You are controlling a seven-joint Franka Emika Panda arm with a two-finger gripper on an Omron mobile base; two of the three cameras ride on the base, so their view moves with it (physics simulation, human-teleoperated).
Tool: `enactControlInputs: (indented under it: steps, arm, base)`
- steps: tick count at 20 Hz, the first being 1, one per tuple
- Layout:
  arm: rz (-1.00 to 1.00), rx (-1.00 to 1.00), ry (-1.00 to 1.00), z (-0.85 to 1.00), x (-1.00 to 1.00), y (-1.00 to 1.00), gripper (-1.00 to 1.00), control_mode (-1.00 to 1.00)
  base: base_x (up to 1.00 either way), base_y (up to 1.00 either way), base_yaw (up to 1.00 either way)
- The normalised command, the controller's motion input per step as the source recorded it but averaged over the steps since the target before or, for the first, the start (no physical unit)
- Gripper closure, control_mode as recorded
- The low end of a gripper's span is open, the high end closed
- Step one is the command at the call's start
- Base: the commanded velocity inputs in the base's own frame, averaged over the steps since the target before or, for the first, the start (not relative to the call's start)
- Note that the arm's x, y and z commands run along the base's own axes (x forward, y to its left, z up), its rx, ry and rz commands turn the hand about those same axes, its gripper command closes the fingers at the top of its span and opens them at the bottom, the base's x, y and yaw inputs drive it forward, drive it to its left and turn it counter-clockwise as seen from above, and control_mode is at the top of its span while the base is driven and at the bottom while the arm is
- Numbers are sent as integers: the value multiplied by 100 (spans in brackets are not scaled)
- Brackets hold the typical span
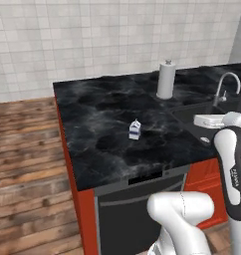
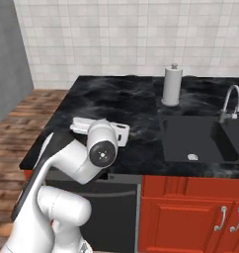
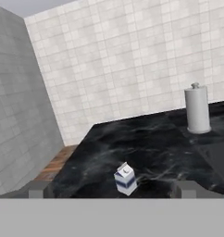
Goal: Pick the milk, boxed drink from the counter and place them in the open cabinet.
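- Milk (image 1: 135,130): one small white carton with a blue band, upright on the black counter (image 1: 102,124), toward its front, well apart from the paper-towel roll (image 1: 166,79).
- Gripper (image 3: 111,189): above the counter, short of the milk; fingers spread apart, holding nothing.
- Sink (image 2: 200,138) with faucet (image 2: 230,101): right of the roll.

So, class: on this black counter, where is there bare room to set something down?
Bare marble runs from the counter's left edge to the milk, and again between the milk and the paper-towel roll. The sink and faucet crowd the right end.
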Motion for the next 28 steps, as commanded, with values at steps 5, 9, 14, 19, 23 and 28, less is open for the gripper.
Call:
enactControlInputs:
  steps: [5, 9, 14, 19, 23, 28]
  arm:
    - [0, 0, 0, 0, 0, 0, -100, 100]
    - [0, 0, 0, 0, 0, 0, -100, 100]
    - [0, 0, 0, 0, 0, 0, -100, 100]
    - [0, 0, 0, 0, 0, 0, -100, 100]
    - [0, 0, 0, 0, 0, 0, -100, 100]
    - [0, 0, 0, 0, 30, -2, -100, -100]
  base:
    - [0, -81, 11]
    - [42, -46, 10]
    - [79, -21, 3]
    - [75, -18, 1]
    - [56, -17, 2]
    - [40, -8, 1]
